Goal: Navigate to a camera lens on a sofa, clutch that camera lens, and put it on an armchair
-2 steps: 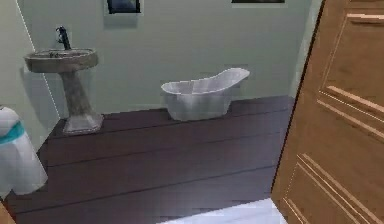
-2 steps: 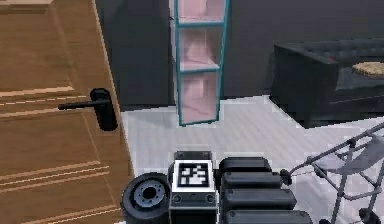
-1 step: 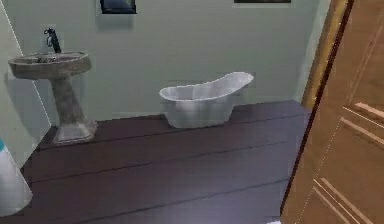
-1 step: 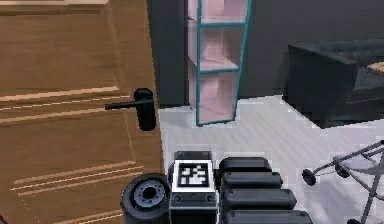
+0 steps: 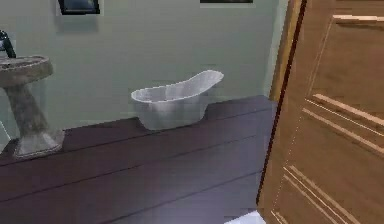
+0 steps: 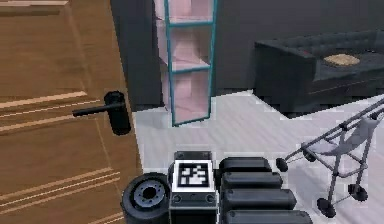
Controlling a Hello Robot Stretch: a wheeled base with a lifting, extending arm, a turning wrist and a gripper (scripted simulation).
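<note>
Dark grey cushioned sofa (image 6: 300,80) at arm side view's upper right, brown panelled wooden door (image 6: 60,110) at left, white bathtub (image 5: 175,100) ahead, dark gripper (image 6: 148,197) at bottom edge, whether it holds anything I cannot tell, small tan blob (image 6: 343,60) on sofa seat, perhaps the lens.

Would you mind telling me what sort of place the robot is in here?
Likely a house, at a bathroom doorway: a white bathtub and a pedestal sink lie ahead, while a dark sofa stands out to the side.
</note>
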